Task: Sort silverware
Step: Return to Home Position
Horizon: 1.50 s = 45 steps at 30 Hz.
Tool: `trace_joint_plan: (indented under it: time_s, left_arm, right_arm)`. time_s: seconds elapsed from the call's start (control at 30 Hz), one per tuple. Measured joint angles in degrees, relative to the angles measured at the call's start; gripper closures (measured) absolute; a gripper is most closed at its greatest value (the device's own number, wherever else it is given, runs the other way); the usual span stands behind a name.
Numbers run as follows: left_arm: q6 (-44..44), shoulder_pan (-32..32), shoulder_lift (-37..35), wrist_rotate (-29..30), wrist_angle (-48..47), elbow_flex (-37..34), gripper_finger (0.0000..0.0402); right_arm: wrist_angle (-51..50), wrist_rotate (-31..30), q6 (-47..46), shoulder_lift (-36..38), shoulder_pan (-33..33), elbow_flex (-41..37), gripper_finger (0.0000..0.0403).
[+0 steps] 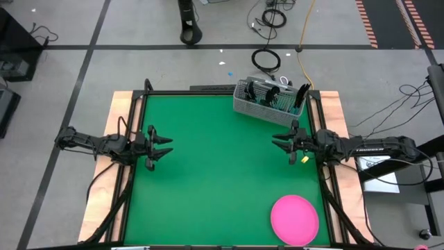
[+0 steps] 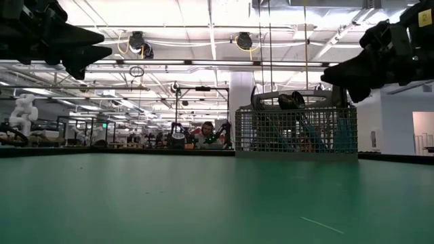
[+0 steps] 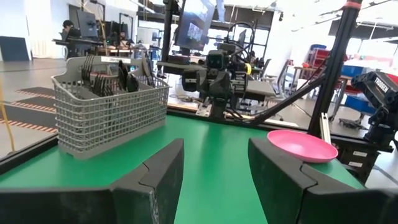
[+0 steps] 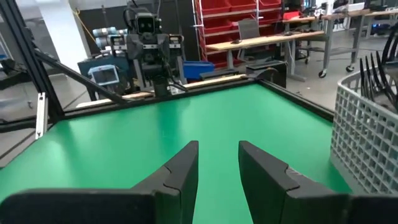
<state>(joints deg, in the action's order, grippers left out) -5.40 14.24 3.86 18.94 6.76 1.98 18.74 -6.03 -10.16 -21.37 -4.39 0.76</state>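
Dark left pincer and right pincer hover parted, facing each other

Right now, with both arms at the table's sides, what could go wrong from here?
The caddy stands at the far edge of the table, near the right end effector; a careless swing might nudge it off. The silverware stands tall and crowded inside, so a bump could spill pieces.

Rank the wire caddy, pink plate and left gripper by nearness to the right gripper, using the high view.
1. wire caddy, at the table's far edge, just beyond the right gripper.
2. pink plate, in the near right corner.
3. left gripper, opposite, at the left side.
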Motion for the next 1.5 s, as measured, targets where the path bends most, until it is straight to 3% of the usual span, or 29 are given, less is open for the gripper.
trace_joint_plan:
  time_s: [0.43, 0.67, 1.5]
  left_arm:
    - [-0.11, -0.02, 0.04, 0.92, 0.02, -1.57, 0.0221]
    - [-2.93, -0.02, 0.21, 4.88, -2.56, -1.60, 0.0221]
    - [-3.18, -0.02, 0.26, 4.23, -2.64, -1.66, 0.0221]
  right_arm:
    - [-5.79, -0.30, 1.58, 0.00, 0.00, 0.04, 0.0300]
    - [-16.99, 0.37, 4.82, -0.25, -0.02, 0.13, 0.0300]
    - [-16.90, 1.63, 4.88, -1.11, -0.01, 0.13, 0.0300]
